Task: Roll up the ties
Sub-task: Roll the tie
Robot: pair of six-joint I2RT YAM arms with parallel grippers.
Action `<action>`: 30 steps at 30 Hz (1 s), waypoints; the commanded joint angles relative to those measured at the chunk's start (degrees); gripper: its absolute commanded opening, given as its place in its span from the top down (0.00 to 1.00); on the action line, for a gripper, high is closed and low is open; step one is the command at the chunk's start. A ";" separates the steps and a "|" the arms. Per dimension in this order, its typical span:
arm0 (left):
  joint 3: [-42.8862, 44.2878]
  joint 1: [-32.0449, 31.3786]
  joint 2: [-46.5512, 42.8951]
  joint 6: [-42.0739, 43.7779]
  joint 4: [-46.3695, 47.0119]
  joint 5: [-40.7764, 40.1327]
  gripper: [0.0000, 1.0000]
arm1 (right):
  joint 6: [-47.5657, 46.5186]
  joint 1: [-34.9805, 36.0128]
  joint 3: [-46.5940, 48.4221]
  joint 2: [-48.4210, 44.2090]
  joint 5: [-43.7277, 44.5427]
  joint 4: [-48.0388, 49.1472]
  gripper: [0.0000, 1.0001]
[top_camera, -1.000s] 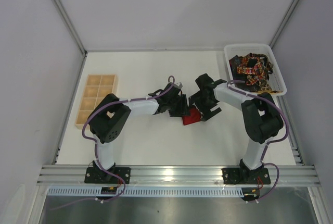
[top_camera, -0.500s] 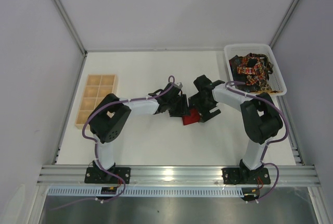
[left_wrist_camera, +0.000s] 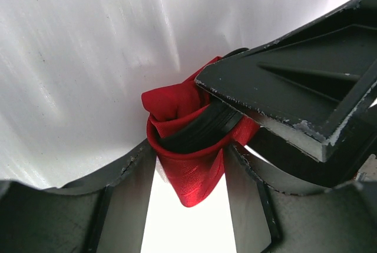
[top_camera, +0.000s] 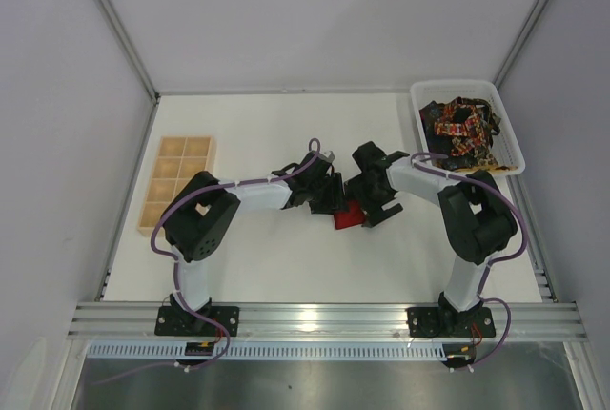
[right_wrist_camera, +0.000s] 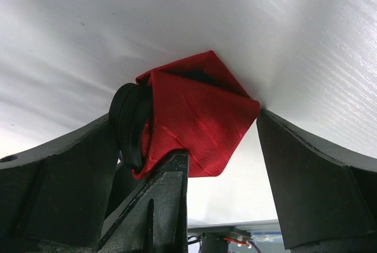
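1. The red tie (top_camera: 349, 216) lies rolled into a small bundle on the table (top_camera: 286, 257). It is well to the left of the bin (top_camera: 512, 138) and nearer the arm bases than the bin is.
2. In the right wrist view the roll's long axis runs across the picture, from one finger to the other. The black coiled lining (right_wrist_camera: 128, 125) shows at its left end, and a folded red corner sits at its right end.
3. In the left wrist view a pointed red flap hangs from the roll. It aims down toward the camera, into the gap between that arm's fingers.
4. The left gripper (left_wrist_camera: 188, 153) is about half open. Its fingers (left_wrist_camera: 126, 200) stand on both sides of the red tie's pointed flap.
5. The right gripper (right_wrist_camera: 187, 116) stands wide apart, with the whole roll lying between its fingers (right_wrist_camera: 318, 170). The coil end touches one tip and the red corner touches the other. I cannot tell whether they squeeze it or only bracket it.
6. One right finger crosses over the roll's upper right in the left wrist view, and one left finger rises under the roll in the right wrist view.
7. The bin holds a heap of dark patterned ties (top_camera: 462, 129).
8. A wooden tray (top_camera: 176, 181) lies far to the left of the bin, beyond both grippers.
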 commanded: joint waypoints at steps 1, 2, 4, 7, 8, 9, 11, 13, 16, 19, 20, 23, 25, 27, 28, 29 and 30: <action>-0.23 -0.37 2.31 1.54 -3.47 -0.42 0.45 | 1.66 0.24 -1.06 -0.47 2.31 0.67 0.00; -0.23 -0.37 2.22 1.54 -3.39 -0.42 0.44 | 1.83 0.24 -1.50 -0.38 2.48 0.76 0.00; -0.41 -0.37 2.22 1.54 -3.30 -0.24 0.44 | 2.01 0.06 -1.94 -0.38 2.57 1.20 0.00; -0.76 -0.37 1.96 1.37 -2.68 0.11 0.44 | 2.10 0.15 -2.03 -0.38 2.66 1.12 0.04; -0.76 -0.37 2.13 1.19 -2.68 0.37 0.44 | 2.18 0.15 -2.12 -0.30 2.57 1.12 0.07; -0.67 -0.37 2.05 1.19 -2.60 0.46 0.44 | 2.27 0.15 -2.29 -0.29 2.22 1.29 0.10; -0.76 -0.37 1.78 1.01 -2.59 0.46 0.44 | 2.27 0.06 -2.47 -0.47 2.13 1.29 0.11; -1.02 -0.37 1.70 1.10 -2.16 0.99 0.43 | 2.27 -0.02 -2.73 -0.73 2.31 1.12 0.12; -1.28 -0.37 1.52 1.28 -1.63 1.52 0.41 | 2.45 -0.20 -3.61 -1.17 1.61 1.82 0.18; -1.99 -0.37 0.99 1.19 -0.75 1.87 0.41 | 2.71 -0.38 -4.58 -1.35 0.91 2.61 0.22; -2.08 -0.37 0.90 1.10 -0.57 1.96 0.41 | 2.71 -0.55 -4.75 -1.18 0.81 2.78 0.24; -2.52 -0.28 0.82 0.58 -0.13 2.13 0.40 | 2.80 -0.99 -5.28 -1.09 -0.06 3.40 0.25; -3.22 -0.20 0.47 0.05 0.39 2.31 0.40 | 2.71 -1.08 -5.46 -1.17 -0.15 3.40 0.25; -3.83 -0.28 0.20 -0.39 0.92 2.22 0.40 | 2.89 -1.34 -5.90 -1.44 -0.24 3.58 0.27; -3.92 -0.11 0.20 -0.57 0.92 2.31 0.40 | 2.80 -1.43 -5.98 -1.44 -0.33 3.58 0.27; -4.18 0.07 0.20 -0.74 1.27 2.40 0.40 | 2.71 -1.43 -6.33 -1.44 -0.50 4.10 0.28; -4.36 0.07 0.20 -0.74 1.36 2.40 0.40 | 2.89 -1.69 -6.51 -1.26 -0.68 4.36 0.28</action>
